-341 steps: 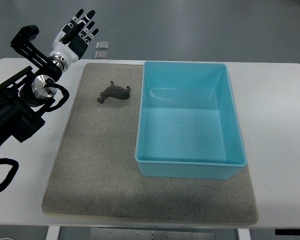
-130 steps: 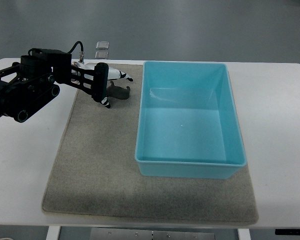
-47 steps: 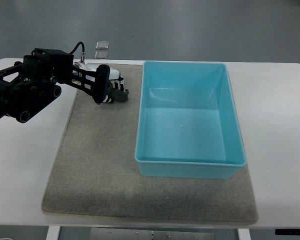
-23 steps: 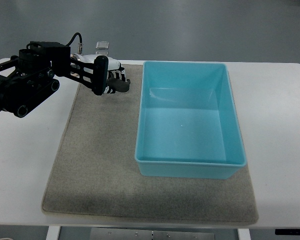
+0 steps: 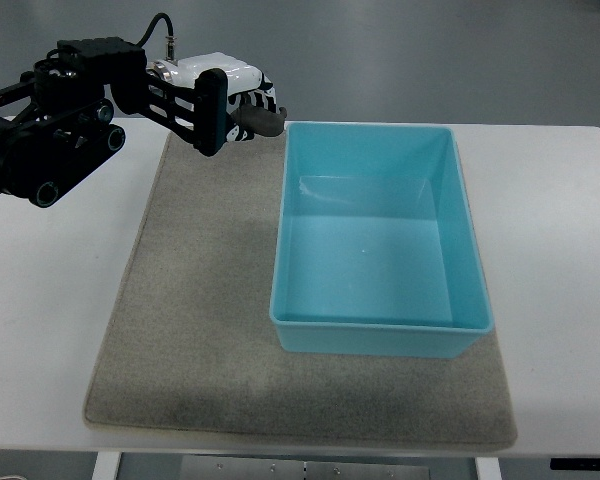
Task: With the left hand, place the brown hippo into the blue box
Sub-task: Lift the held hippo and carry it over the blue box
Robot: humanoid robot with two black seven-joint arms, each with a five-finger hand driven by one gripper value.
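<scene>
L hand point(image 5: 230, 95): my arm enters from the picture's left edge, upper part, w/ the hand raised above the far left corner area of the grey mat point(image 5: 190, 330). Fingers point(image 5: 252, 100) are curled and closed around the brown hippo point(image 5: 263, 120); only a dark stub of it shows past the fingers, pointing toward the box. Rest of the toy is hidden by the hand, so orientation can't be read.

Hippo pos.: lifted clear of the mat, just beside the far left corner of the blue box point(image 5: 380, 240), outside its rim. Whether it overlaps the rim edge can't be told from this angle.

Blue box: open top, sits on the right half of the mat, long side running near-to-far. Interior is bare blue plastic.

Mat lies flat on the white desk point(image 5: 550, 260), w/ desk surface showing on both sides.

Dark arm linkage and a black cable sit behind the hand, over the desk's left far corner.
</scene>
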